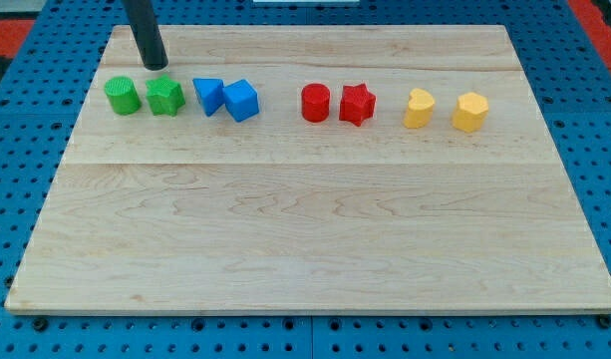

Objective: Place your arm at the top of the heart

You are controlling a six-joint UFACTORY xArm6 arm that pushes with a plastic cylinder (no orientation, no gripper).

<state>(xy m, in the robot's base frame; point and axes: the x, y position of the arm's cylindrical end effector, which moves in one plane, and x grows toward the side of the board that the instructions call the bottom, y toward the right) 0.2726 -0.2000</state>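
The yellow heart block (419,108) sits at the view's upper right, in a row of blocks across the wooden board (305,219). My tip (155,65) is far to its left, near the board's top-left corner, just above the gap between the green round block (122,96) and the green star block (165,96). It touches no block.
Left to right the row holds the green round and star blocks, a blue triangle block (207,96), a blue cube (241,101), a red round block (315,103), a red star block (357,104), the heart, and a yellow hexagon block (470,112).
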